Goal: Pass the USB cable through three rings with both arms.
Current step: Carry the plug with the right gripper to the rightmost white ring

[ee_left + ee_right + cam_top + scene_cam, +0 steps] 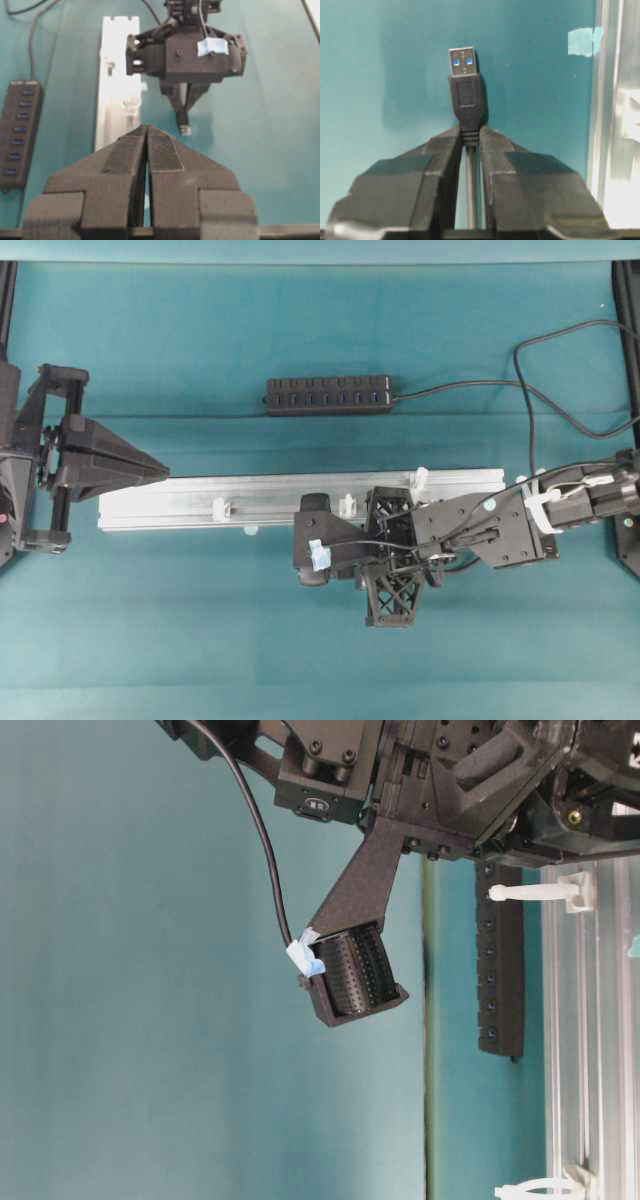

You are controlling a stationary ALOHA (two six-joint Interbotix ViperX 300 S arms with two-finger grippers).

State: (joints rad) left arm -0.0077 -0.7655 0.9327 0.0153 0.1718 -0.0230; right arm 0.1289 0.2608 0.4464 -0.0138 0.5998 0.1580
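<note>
The right gripper (470,137) is clamped on the USB cable (467,107) just behind its plug, which sticks out past the fingertips with the metal end pointing away over the teal table (395,75); the cord runs back between the jaws. In the overhead view this gripper (300,552) sits near the middle of the table, just beside the near edge of the rail (180,502). Three rings (222,509) stand spaced along the rail. The left gripper (146,132) has its jaws pressed together with nothing between them and hangs off the rail's left end (160,469). A USB hub (328,395) lies beyond the rail, toward the far edge.
</note>
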